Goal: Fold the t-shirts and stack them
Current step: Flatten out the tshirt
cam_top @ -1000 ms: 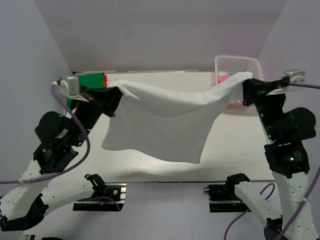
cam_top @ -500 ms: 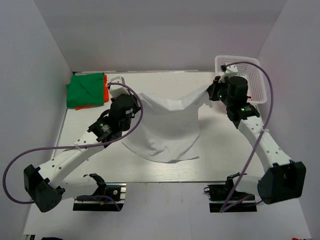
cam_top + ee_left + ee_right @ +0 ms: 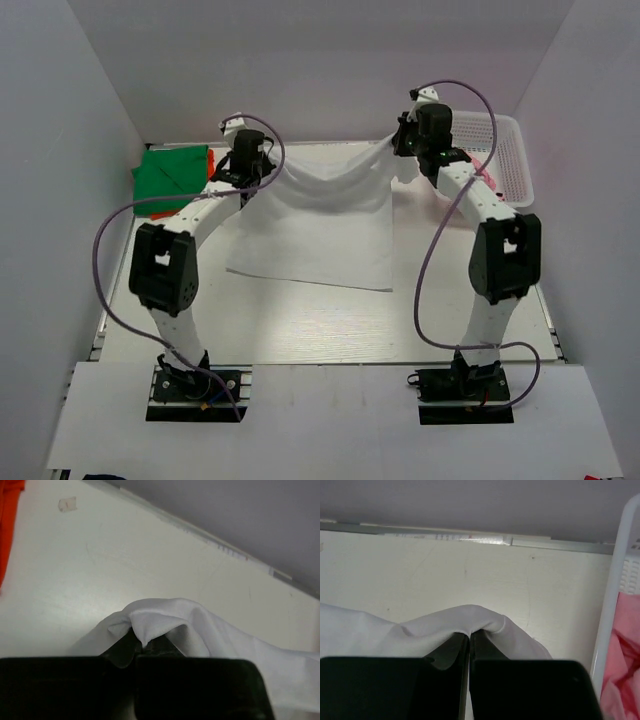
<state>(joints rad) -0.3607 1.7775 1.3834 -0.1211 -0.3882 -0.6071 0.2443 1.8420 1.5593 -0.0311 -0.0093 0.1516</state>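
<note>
Just to the left of the white t-shirt (image 3: 315, 235), the green t-shirt (image 3: 168, 175) is lying folded on the surface (image 3: 320, 320). It is resting on top of the orange t-shirt (image 3: 211, 160), whose edge is peeking out on the side facing the white one.

At the white t-shirt's far left corner, the left pincer (image 3: 262, 177) is clamping the cloth. Its fingers are pressing together on a bunched fold that is humping over their tips in the left wrist view.

The white t-shirt is stretching between the two pincers. Its far edge is sagging in a curve between the two held corners, while its near part is lying spread flat on the surface.

At the far right corner, the right pincer (image 3: 398, 146) is gripping in the same way, fingers closing tight on a rounded fold of white cloth.

Just to the right of the white t-shirt, the white lattice basket (image 3: 507, 150) is standing on the surface, and the pink t-shirt (image 3: 625, 650) is lying crumpled inside it.
</note>
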